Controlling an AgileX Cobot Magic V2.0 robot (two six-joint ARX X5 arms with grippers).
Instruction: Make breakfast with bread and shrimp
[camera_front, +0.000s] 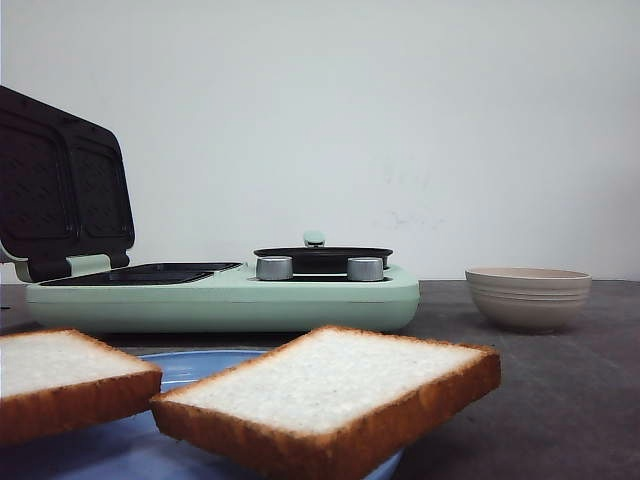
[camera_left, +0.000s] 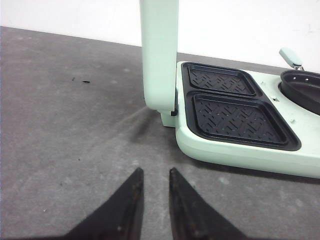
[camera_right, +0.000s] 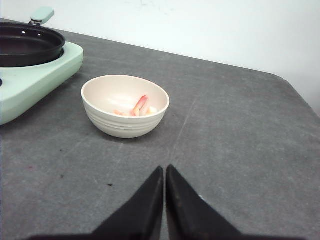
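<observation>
1. I see the grey surface (camera_right: 240, 130) running wide and mostly bare around both arms. A white wall stands behind it, so there is room to approach from either side.
2. The mint-green sandwich maker (camera_front: 230, 295) sits at the left-centre with its lid (camera_front: 60, 190) propped open. Its two dark ribbed plates (camera_left: 240, 117) lie exposed, just ahead and to the right of my left gripper (camera_left: 152, 175). I judge that arm the nearer one for loading bread there.
3. The bread (camera_front: 335, 395) lies as two slices on a blue plate (camera_front: 190, 365) at the near edge, in front of the maker. One slice tilts over the other's side. Neither wrist view shows it, so I cannot place it relative to either gripper.
4. The cream bowl (camera_right: 125, 105) stands straight ahead of my right gripper (camera_right: 164, 172), near but apart. It is just beside the maker's small black pan (camera_right: 27, 45).
5. The shrimp (camera_right: 139, 106) rest in the bowl's bottom, so I judge a grasp must come from above.
6. The left gripper is slightly parted and empty, while the right is closed together and empty.
</observation>
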